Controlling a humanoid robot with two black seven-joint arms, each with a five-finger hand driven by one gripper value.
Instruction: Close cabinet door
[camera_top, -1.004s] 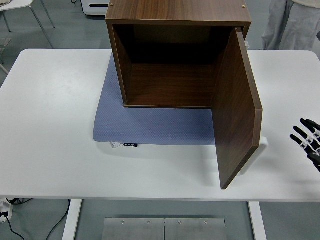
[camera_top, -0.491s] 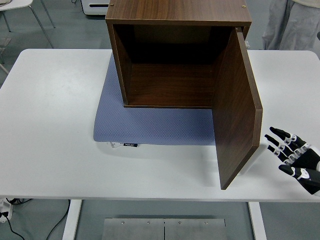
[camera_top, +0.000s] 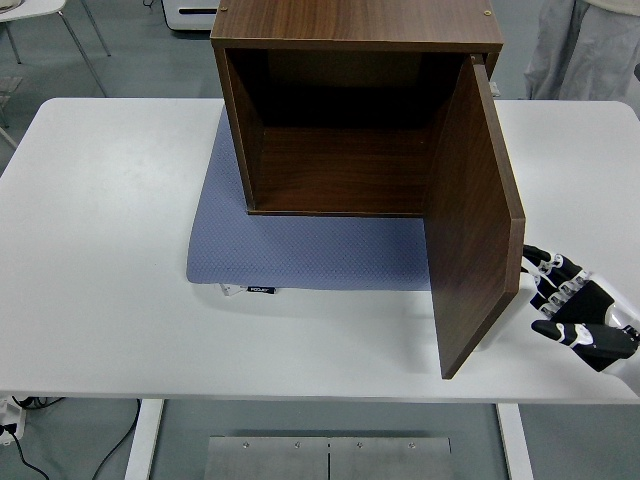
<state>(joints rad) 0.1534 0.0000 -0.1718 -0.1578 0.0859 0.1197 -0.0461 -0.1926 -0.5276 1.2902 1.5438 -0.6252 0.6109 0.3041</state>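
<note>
A dark brown wooden cabinet (camera_top: 340, 110) stands at the table's back middle, its inside empty. Its door (camera_top: 470, 220) is hinged on the right and swung wide open toward me, reaching almost to the near edge. My right hand (camera_top: 565, 300) lies just right of the door's free edge, fingers spread and pointing left at the door's outer face, the fingertips right against the door's edge. It holds nothing. The left arm does not show.
A blue-grey mat (camera_top: 310, 245) lies under the cabinet and extends in front of it. The white table (camera_top: 110, 250) spreads left of it. A person's trouser legs (camera_top: 585, 45) stand at the top right; a chair (camera_top: 40, 25) is top left.
My right hand has moved left from the picture's right edge, closing in on the door's free edge. The door and cabinet have not moved.
</note>
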